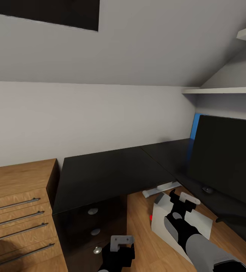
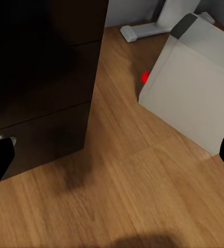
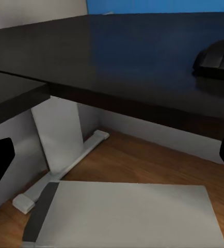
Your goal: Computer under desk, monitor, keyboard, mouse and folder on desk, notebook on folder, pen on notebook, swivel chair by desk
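The computer point(image 1: 181, 223) stands upright on the floor just below the bench point(image 1: 111, 173) front edge, long axis running left to right below the right gripper point(image 1: 181, 201), whose spread fingers hover directly above it, nearer than the left gripper's point(image 1: 119, 245) spread, empty fingers.

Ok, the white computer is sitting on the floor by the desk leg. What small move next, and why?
Probably ease the right gripper down onto the computer. It hovers open just above the case, which stands on the wooden floor in front of the desk rather than beneath it. The mouse already lies on the desk beside the monitor.
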Available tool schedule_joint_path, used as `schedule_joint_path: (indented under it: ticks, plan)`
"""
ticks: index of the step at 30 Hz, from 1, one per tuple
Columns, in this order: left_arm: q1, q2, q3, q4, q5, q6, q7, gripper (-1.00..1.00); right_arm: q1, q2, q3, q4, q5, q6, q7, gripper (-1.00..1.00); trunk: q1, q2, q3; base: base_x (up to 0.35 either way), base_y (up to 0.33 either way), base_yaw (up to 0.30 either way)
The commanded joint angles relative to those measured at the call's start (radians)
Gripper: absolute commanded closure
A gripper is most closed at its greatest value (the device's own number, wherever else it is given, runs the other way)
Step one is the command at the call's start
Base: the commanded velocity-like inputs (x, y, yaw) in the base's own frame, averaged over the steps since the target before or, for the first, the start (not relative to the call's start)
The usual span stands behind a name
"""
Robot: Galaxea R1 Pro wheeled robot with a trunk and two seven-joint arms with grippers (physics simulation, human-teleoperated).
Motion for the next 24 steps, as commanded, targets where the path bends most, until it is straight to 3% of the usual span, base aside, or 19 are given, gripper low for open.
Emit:
schedule_joint_path:
  ticks: [1,13,24]
  plan:
    - [-0.001,0.0,-0.001,-0.001,0.004,0.004,0.007,-1.0,-0.001,0.0,0.008,0.0,-0.009,-0.005,-0.005,-1.0,0.0,-0.001,-0.001,0.0,0.0,0.0]
    - [-0.001,-0.001,-0.003,0.0,0.004,0.004,0.006,-1.0,0.0,0.011,0.009,-0.001,0.005,-0.005,-0.006,-1.0,0.0,-0.001,-0.001,0.0,0.0,0.0]
    - [-0.001,-0.001,-0.002,0.002,0.007,0.004,0.005,-1.0,0.0,0.016,0.009,-0.001,0.009,-0.006,-0.005,-1.0,0.0,-0.001,0.007,0.0,0.245,-0.116]
